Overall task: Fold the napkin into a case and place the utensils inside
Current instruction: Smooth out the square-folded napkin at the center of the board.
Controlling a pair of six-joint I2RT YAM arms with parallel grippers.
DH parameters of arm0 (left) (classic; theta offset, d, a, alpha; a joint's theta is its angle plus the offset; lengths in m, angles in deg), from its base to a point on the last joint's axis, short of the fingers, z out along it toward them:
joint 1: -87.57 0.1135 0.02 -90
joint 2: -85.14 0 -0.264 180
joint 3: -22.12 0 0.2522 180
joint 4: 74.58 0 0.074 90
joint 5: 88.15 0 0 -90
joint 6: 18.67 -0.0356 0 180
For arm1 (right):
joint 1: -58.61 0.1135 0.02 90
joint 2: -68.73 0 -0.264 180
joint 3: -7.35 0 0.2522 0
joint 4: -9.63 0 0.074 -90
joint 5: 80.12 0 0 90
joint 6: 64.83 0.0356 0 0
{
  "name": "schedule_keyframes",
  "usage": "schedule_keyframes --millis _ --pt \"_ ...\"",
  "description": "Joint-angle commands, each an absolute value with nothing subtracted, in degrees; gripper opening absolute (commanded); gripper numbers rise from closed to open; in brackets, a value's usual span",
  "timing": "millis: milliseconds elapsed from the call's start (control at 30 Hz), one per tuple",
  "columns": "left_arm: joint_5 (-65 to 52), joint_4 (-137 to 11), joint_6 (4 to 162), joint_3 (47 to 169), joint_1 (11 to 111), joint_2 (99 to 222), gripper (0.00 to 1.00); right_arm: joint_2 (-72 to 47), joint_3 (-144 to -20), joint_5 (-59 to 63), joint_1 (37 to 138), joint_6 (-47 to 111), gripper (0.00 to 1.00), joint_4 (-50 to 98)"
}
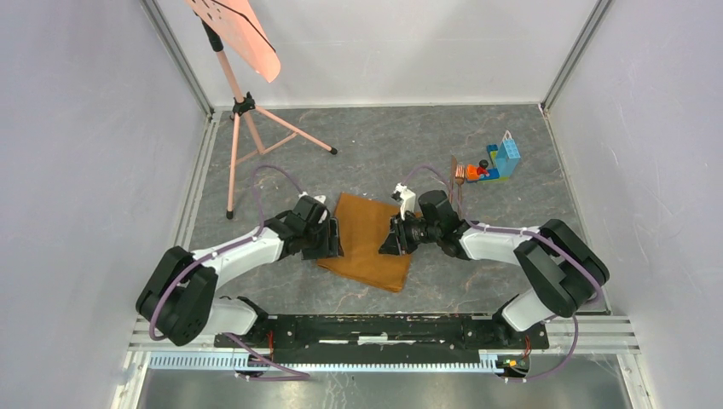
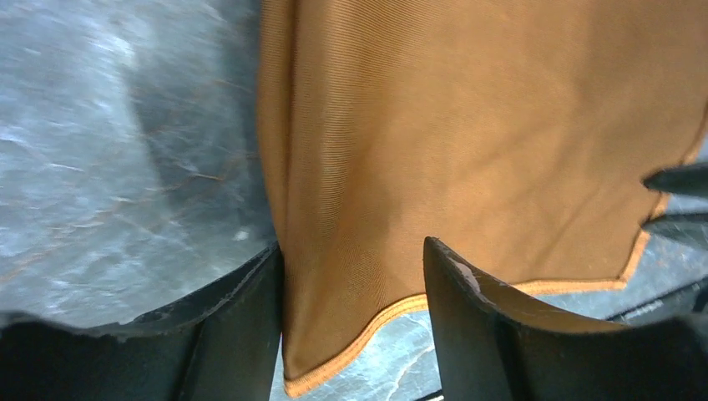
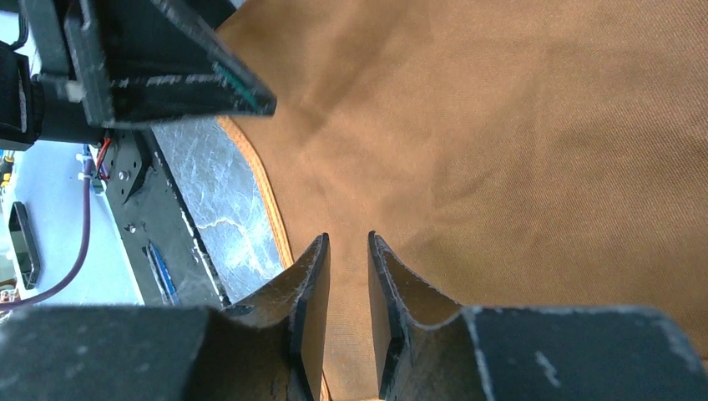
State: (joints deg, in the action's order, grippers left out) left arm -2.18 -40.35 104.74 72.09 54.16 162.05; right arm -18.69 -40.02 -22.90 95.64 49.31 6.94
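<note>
The napkin's left edge is being straddled by the left gripper (image 1: 335, 241), whose jaws are being closed. The napkin (image 1: 368, 243) is being borne mid-table (image 1: 384, 145). Its middle is being reached over by the right gripper (image 1: 390, 243), jaws nearly together; whether cloth is being pinched cannot be told. Farther right, the utensils (image 1: 459, 175) are being flanked on their right by toy bricks (image 1: 499, 162).

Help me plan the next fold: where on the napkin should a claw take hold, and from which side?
Probably the napkin's folded left edge near the hemmed corner, approached from the left. It lies flat, so only a border can be pinched, and the open left claw straddles that edge.
</note>
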Motion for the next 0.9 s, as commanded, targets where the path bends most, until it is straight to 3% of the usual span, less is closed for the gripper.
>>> schedule_keyframes --millis 0,133,333,500,633,733,867 --pt "-9.17 -46.87 110.85 67.8 49.53 159.47 0.65 -20.47 -43.41 -24.51 95.86 46.77 0.29 5.31" --pt "-4.53 -45.74 114.55 70.16 42.73 158.5 0.68 -19.87 -44.65 -23.49 95.82 44.75 0.29 7.13" --pt "7.88 -34.59 117.56 67.32 42.6 148.52 0.78 -21.15 -46.22 -25.47 95.83 45.06 0.32 6.88" --pt "8.49 -34.47 119.09 64.83 42.66 143.68 0.73 -25.26 -49.14 -28.2 97.69 48.42 0.36 2.85" --pt "4.81 -36.87 117.98 64.0 42.68 145.24 0.75 -28.61 -52.18 -27.98 99.65 49.42 0.45 1.74" --pt "3.84 -37.78 117.38 63.55 42.65 146.31 0.68 -30.25 -52.85 -28.78 99.98 50.27 0.46 0.44" --pt "0.13 -40.14 114.98 63.48 42.54 148.17 0.68 -30.76 -53.25 -28.63 100.06 49.11 0.46 1.47"
